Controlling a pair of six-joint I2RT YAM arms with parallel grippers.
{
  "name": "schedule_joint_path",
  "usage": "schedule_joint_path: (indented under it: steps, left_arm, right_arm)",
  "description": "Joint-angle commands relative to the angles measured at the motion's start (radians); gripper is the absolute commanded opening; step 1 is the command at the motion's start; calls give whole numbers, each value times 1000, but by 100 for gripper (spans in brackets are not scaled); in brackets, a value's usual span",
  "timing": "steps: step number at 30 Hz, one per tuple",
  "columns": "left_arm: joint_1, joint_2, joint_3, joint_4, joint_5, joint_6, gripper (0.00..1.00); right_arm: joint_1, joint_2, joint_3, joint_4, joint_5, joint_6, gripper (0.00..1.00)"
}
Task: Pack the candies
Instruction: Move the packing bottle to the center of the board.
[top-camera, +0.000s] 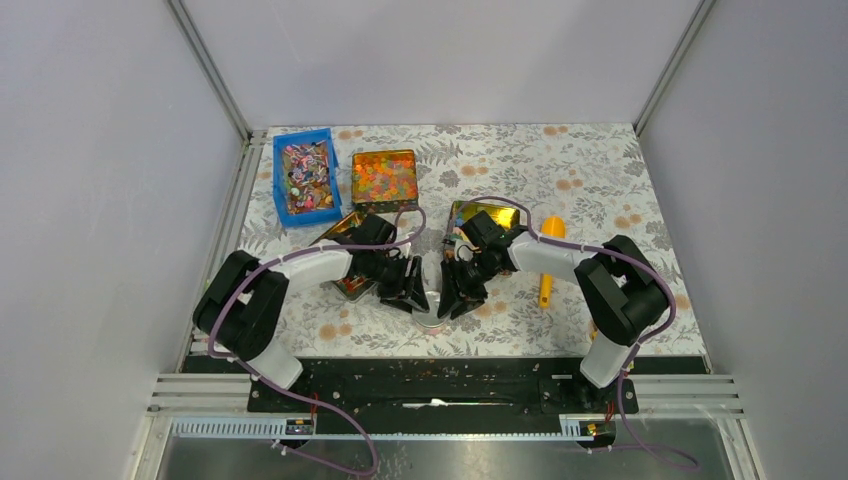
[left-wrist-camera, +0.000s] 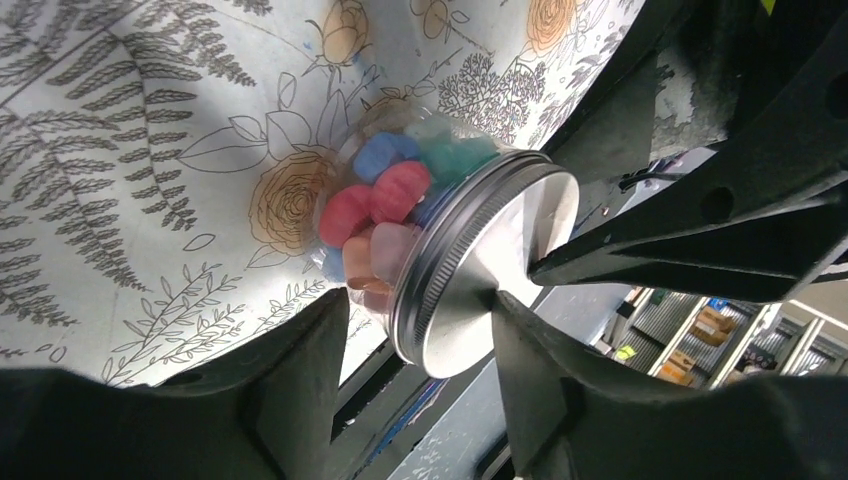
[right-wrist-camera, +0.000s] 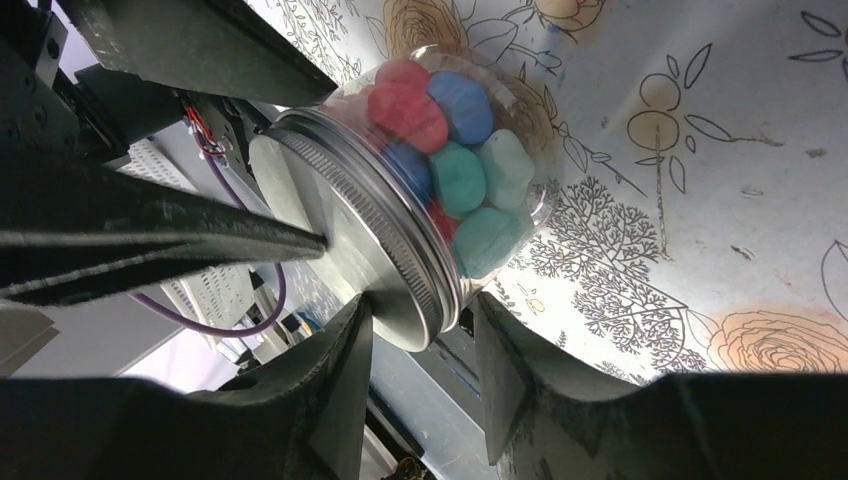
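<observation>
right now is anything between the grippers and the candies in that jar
Yes. The candies sit closed inside the clear jar, behind its wall and the metal lid. The left gripper and right gripper both straddle the lid's rim, so the lid blocks them.

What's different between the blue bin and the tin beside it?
The bin is blue and oblong; the tin is gold and squarer. The bin holds mixed multicoloured sweets; the tin is filled with orange-red beads. Both are open-topped and sit side by side.
</observation>
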Motion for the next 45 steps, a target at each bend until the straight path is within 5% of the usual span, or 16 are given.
schedule_joint_path:
  steps: [1, 4, 8, 15, 18, 24, 26, 34, 37, 45]
  left_arm:
    - [-51, 29, 12, 5, -159, 62, 59]
    - [-48, -37, 66, -50, -240, 100, 80]
    - [-43, -156, 150, -87, -346, 144, 94]
    - [-9, -365, 166, 14, -406, 191, 98]
    - [-1, -473, 98, 123, -397, 235, 98]
    - [4, -668, -58, 334, -343, 373, 99]
    - [4, -723, -118, 362, -301, 431, 99]
    - [4, -817, -259, 286, -110, 663, 99]
    - [4, -817, -327, 298, 32, 735, 99]
    - [-16, -714, -418, 433, 154, 759, 99]
  right_arm:
    - [26, 101, -77, -129, 463, -68, 0]
    - [24, 76, -80, -145, 487, -69, 0]
    - [24, 52, -66, -190, 520, -71, 0]
    - [25, 2, -27, -298, 579, -69, 1]
    - [25, -20, -8, -339, 614, -72, 12]
    - [21, -32, 24, -408, 677, -79, 17]
    - [14, -48, 26, -410, 675, -83, 27]
    - [14, -158, 86, -415, 608, -145, 90]
    - [12, -194, 126, -423, 601, -151, 99]
    - [-12, -274, 190, -421, 601, -161, 100]
